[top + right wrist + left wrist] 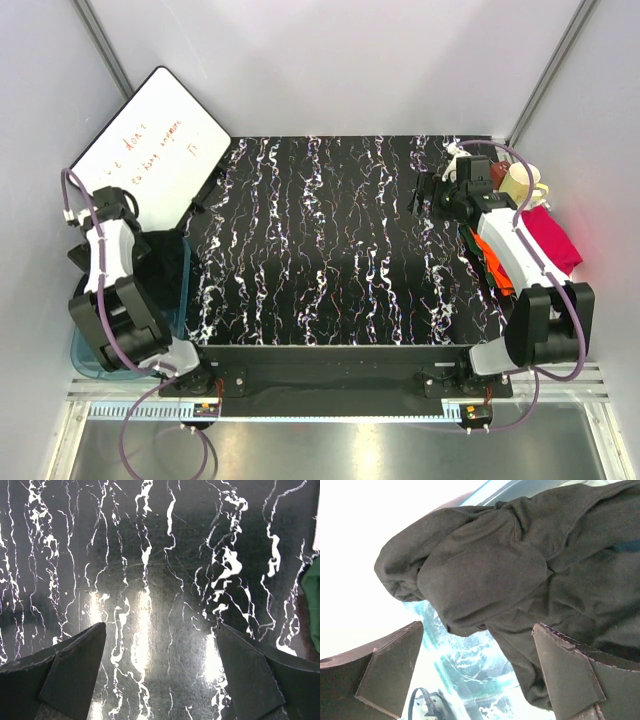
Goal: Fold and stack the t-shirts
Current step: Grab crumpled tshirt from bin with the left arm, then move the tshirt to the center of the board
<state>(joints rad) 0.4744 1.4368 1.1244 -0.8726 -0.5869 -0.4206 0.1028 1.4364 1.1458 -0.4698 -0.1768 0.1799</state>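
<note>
Left wrist view, me: which way is the black t-shirt (520,565) from my left tool (477,627)?
Partner: Dead ahead, bunched in the blue bin (186,290). Tool wide, empty. I'd send the left arm. Right tool (160,630), wide too, hangs over the table (330,250), pink t-shirt (552,240) off to its right.

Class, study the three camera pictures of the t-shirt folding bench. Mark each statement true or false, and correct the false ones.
1. The left hand and the right hand are both open and empty. True.
2. The pink t-shirt lies spread flat mid-table. False: it sits bunched at the right edge of the table, beside the right arm.
3. The left hand looks onto a dark t-shirt crumpled in a blue bin. True.
4. The whiteboard is blank. False: it bears red writing.
5. A cream mug stands at the far right corner. True.
</note>
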